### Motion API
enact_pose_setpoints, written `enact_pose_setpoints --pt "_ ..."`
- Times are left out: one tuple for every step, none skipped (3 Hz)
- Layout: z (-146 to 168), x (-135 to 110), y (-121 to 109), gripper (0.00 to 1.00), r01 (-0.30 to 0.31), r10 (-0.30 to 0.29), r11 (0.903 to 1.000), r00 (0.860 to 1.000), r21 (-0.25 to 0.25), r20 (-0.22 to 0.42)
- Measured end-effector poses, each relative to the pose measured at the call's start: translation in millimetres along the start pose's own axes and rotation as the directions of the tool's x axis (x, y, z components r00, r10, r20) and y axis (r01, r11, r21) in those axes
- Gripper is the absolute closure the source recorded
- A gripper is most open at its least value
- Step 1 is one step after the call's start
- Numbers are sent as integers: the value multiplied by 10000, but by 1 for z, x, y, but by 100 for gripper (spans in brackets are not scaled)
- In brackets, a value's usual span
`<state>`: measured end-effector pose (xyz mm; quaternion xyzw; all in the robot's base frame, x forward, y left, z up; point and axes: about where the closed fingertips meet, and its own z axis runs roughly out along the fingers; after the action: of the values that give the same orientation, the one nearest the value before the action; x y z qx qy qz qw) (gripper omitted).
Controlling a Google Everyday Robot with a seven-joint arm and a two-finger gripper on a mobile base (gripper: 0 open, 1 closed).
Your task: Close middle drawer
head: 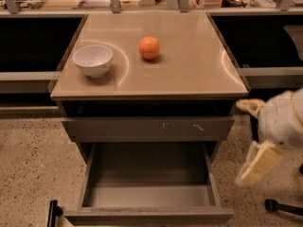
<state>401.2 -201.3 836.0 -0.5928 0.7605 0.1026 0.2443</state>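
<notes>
We see the gripper (247, 141) at the right edge of the frame, beside the cabinet's right front corner and off the drawers. Its two cream fingers (258, 163) stand spread apart, one pointing up-left and one hanging lower. The jaws are parted with nothing between them, and they touch no part of the cabinet. The white wrist housing sits behind them, cut off by the frame edge.

Left of the gripper, the middle drawer (147, 174) is pulled far out toward the bottom of the frame. We note a long grey tray with low side walls, and its plain front panel runs along the bottom edge.

Above it sits the grey drawer face with pale scratch marks (147, 128), with a dark gap over it under the top.

On the beige cabinet top (194, 60), a white bowl (93, 59) stands at the left. An orange (149, 47) lies just right of it, apart from the bowl.

Speckled floor (33, 164) surrounds the cabinet.
</notes>
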Motion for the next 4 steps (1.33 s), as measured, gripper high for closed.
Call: enact_pose_setpoints --pt "18 25 15 0 -557 548 9984 9966 128 615" --pt "17 25 15 0 -548 538 9984 9967 138 609" --pt "27 40 28 0 -1056 1017 9935 9910 418 874" --pt "62 78 50 0 -2139 2013 9754 9632 539 1781"
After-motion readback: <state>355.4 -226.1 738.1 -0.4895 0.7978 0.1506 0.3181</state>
